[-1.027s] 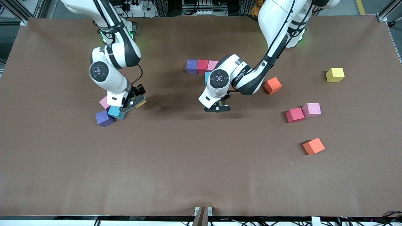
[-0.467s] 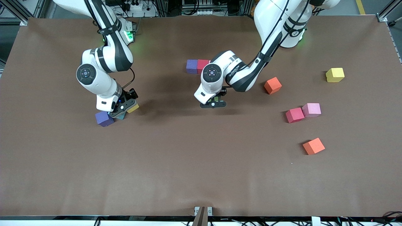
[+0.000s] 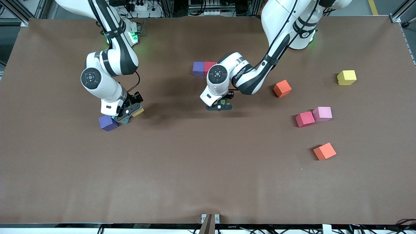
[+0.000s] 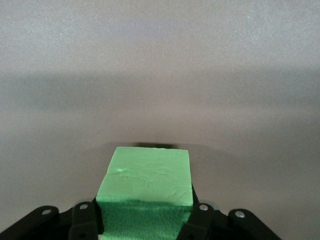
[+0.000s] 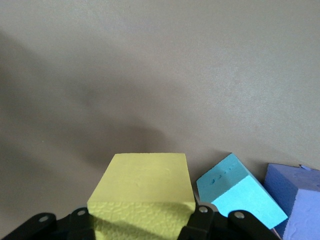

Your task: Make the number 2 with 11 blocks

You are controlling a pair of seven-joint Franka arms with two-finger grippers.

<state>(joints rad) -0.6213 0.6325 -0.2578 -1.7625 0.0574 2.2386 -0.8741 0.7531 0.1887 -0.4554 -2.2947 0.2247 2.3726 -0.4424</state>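
Note:
My left gripper (image 3: pixel 220 106) is shut on a green block (image 4: pixel 147 180) and hangs low over the table. It is close to a row of blocks, of which a purple one (image 3: pixel 198 68) and a red one (image 3: pixel 209 66) show; the arm hides the rest. My right gripper (image 3: pixel 129 112) is shut on a yellow block (image 3: pixel 138 112) well above the table. Beside it lie a blue block (image 5: pixel 237 192) and a purple block (image 3: pixel 108 123). In the wrist views, each gripper (image 4: pixel 145 220) (image 5: pixel 142 220) has its fingers pressed against its block's sides.
Loose blocks lie toward the left arm's end: an orange one (image 3: pixel 282 88), a yellow one (image 3: pixel 346 77), a red one (image 3: pixel 305 119) touching a pink one (image 3: pixel 322 114), and another orange one (image 3: pixel 324 151) nearest the front camera.
The left gripper carried the green block a little toward the row of blocks. The right gripper moved with the yellow block over toward the blue and purple blocks and now covers a pink one.

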